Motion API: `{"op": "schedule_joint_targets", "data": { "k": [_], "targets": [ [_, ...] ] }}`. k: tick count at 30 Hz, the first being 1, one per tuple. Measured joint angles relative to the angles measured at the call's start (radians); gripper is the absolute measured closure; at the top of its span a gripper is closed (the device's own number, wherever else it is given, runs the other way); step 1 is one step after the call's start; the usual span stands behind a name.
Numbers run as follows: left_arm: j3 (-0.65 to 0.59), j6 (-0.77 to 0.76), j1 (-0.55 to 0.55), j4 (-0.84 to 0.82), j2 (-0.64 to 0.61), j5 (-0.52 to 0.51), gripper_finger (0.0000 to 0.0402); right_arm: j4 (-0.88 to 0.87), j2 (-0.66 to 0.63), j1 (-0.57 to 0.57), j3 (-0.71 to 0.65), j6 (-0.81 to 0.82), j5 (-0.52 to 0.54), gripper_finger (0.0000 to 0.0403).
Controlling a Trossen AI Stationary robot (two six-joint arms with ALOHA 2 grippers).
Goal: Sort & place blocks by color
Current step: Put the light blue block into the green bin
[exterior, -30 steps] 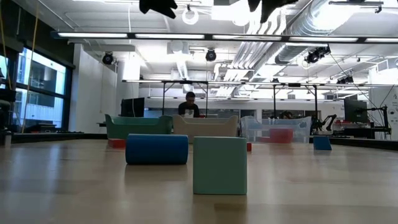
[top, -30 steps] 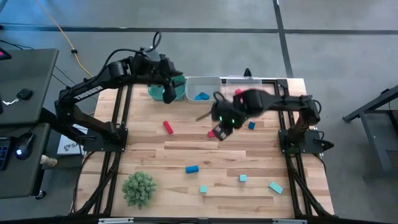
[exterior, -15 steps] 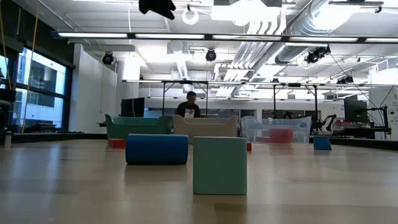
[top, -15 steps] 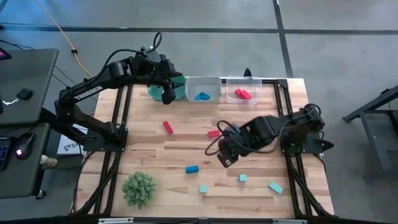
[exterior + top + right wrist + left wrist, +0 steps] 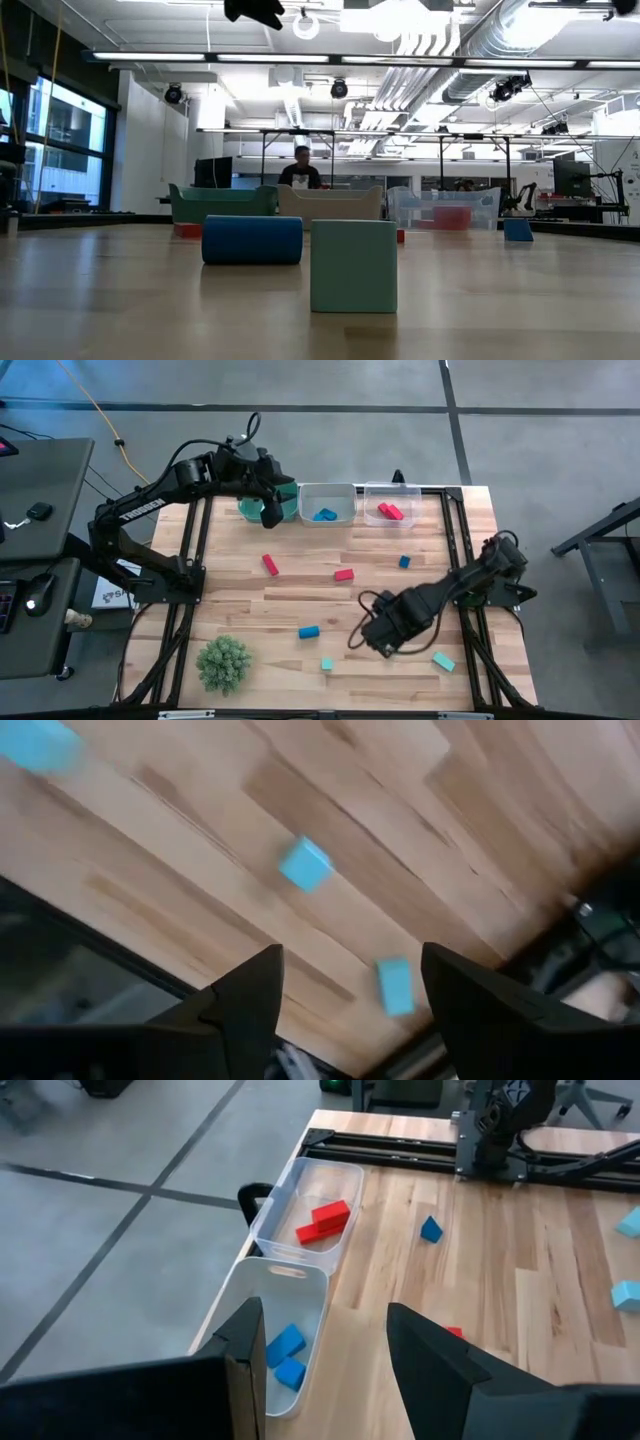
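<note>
Since the earlier frame the right gripper (image 5: 385, 643) has swung from near the bins to the worktop's (image 5: 300, 585) near right part, jaws open and empty above a teal cube (image 5: 304, 864). The left gripper (image 5: 270, 512) hangs over the teal bin (image 5: 290, 506), jaws parted, holding nothing visible. Loose blocks lie scattered: red bar (image 5: 270, 564), blue bar (image 5: 309, 631), teal bar (image 5: 443, 660).

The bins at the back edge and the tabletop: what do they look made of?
The right-most bin looks like thin clear plastic, glossy: the blocks and floor show through its walls; the middle one looks white-grey and opaque. The left-most bin looks teal and opaque, probably plastic too. The tabletop looks like jointed wood planks with a smooth light finish, grain lines and board seams visible.
</note>
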Motion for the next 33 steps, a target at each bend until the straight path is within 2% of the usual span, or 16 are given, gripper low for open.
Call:
{"op": "schedule_joint_targets", "data": {
  "k": [12,16,24,33],
  "targets": [
    [0.000,-0.040,0.000,0.000,0.000,-0.003,0.0271,0.020,-0.016,0.125,-0.228,0.000,-0.087,0.0176],
    [0.000,-0.063,0.000,0.000,0.000,-0.003,0.0271,0.113,-0.059,0.172,-0.330,0.045,-0.133,0.0176],
    [0.000,-0.065,0.000,0.000,0.000,-0.003,0.0271,0.282,-0.155,0.270,-0.494,0.181,-0.151,0.0176],
    [0.000,-0.091,0.000,0.000,0.000,-0.004,0.0271,0.476,-0.172,0.378,-0.646,0.317,-0.203,0.0176]
  ]
}}
